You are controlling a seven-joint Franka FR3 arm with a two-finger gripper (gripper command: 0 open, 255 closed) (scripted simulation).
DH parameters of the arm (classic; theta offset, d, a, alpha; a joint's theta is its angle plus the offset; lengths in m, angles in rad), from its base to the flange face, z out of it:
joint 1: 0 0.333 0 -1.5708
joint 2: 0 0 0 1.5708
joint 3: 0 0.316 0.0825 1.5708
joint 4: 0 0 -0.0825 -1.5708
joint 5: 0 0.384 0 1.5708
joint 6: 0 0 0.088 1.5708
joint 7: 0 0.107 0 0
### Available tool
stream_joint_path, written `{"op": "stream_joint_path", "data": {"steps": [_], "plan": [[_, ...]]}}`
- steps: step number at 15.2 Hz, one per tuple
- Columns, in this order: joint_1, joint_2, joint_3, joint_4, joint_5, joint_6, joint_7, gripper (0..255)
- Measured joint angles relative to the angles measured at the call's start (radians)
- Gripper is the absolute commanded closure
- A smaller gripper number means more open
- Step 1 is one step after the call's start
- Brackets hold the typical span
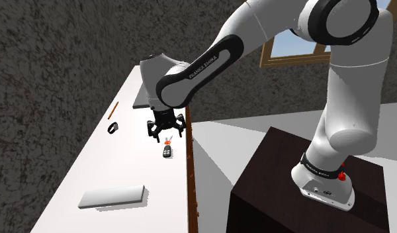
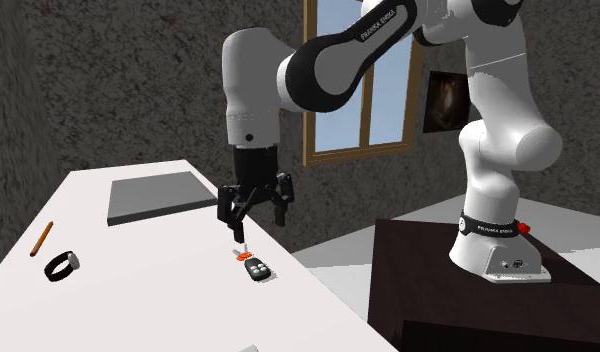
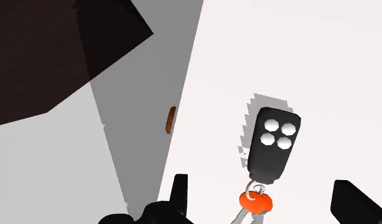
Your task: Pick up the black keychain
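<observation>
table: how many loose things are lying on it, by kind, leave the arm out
flat slabs: 2 (grey slab, pale slab)
black keychain: 1
black band: 1
brown stick: 1
total: 5

Gripper (image 1: 167,134) wide open, facing downward

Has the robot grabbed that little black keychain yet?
No, the black keychain lies flat on the white table, and the open gripper hovers above it with its fingers apart.
</observation>
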Motion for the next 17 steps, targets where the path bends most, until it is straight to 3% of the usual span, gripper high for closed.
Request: {"op": "stream_joint_path", "data": {"steps": [3,9,10,17], "plan": [[0.018,0.066,-0.011,0.055,-0.029,0.015,0.04,0],[0.028,0.118,-0.021,0.047,-0.051,0.074,0.055,0],[0.029,0.122,-0.022,0.046,-0.052,0.078,0.056,255],[0.03,0.125,-0.022,0.045,-0.054,0.082,0.057,255]]}}
